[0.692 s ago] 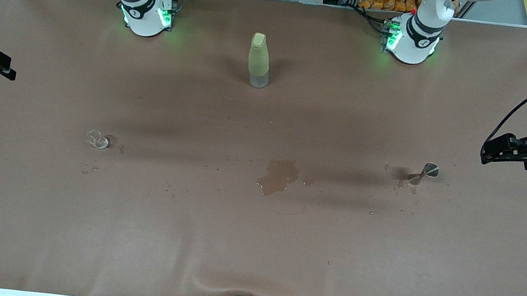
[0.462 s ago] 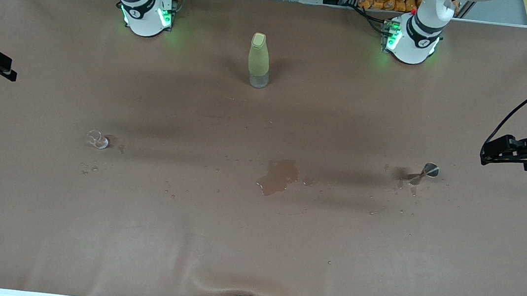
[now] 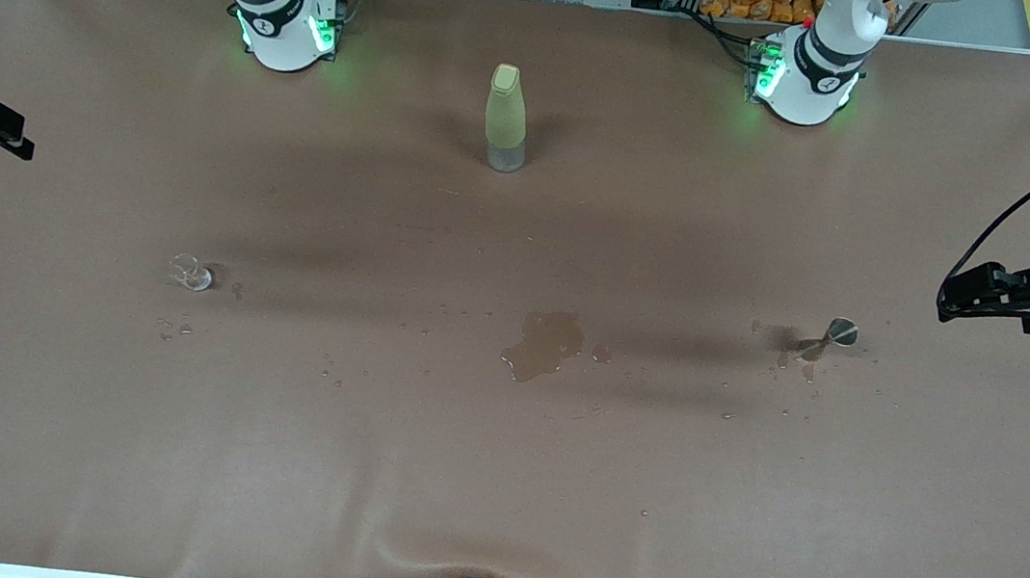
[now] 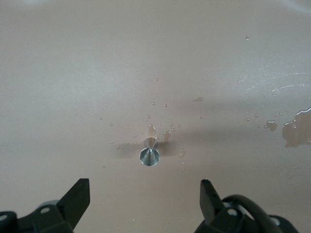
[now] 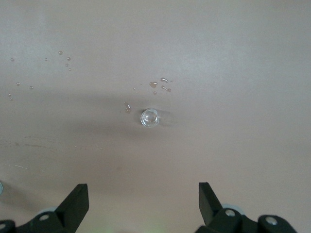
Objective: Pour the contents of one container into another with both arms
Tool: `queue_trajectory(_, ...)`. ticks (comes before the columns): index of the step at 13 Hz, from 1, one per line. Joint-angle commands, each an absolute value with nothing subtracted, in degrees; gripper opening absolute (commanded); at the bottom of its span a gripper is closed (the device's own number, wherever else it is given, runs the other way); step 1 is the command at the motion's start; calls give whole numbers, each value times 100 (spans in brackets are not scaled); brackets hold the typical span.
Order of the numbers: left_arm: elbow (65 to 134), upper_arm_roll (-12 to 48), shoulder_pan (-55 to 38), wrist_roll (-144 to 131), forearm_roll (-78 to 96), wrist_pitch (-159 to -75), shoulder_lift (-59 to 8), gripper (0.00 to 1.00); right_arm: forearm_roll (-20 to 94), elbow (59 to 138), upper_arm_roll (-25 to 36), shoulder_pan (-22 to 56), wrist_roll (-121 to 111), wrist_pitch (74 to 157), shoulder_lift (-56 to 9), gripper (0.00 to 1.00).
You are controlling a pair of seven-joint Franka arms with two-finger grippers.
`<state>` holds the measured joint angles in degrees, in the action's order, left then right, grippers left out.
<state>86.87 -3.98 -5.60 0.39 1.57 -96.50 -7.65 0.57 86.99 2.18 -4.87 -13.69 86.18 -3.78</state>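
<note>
Bench [image 3: 493, 480]: brown, unchanged; puddle [image 3: 545, 343] mid-bench as before.
Left tool [image 3: 961, 293]: up at its arm's end of the bench, fingers spread wide, empty; unmoved.
Right tool [image 3: 4, 136]: up at the right arm's end, wide, empty; barely shifted.
Bottle [image 3: 506, 118]: upright, unmoved.
Cup [image 3: 191, 272]: toward the right arm's end, seemingly upright, unmoved.
Stemmed glass [image 3: 831, 337]: toward the left arm's end, unmoved.

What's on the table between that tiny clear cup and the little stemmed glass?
In the front view, a puddle of spilled liquid lies about midway between the clear cup and the stemmed glass, with scattered droplets around; nothing else.
</note>
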Motion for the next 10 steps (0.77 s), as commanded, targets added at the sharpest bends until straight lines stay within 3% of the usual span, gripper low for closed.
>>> queue_trajectory(1, 8631, -396, -571, 35, 123, -9650, -747, 100, 218, 8719, 211, -772, -1441, 8771, -588, 100)
queue_trajectory(10, 8622, -378, -580, 114, 132, -9650, -747, 100, 1494, 8692, 220, -1695, -3978, 8991, -1220, 100)
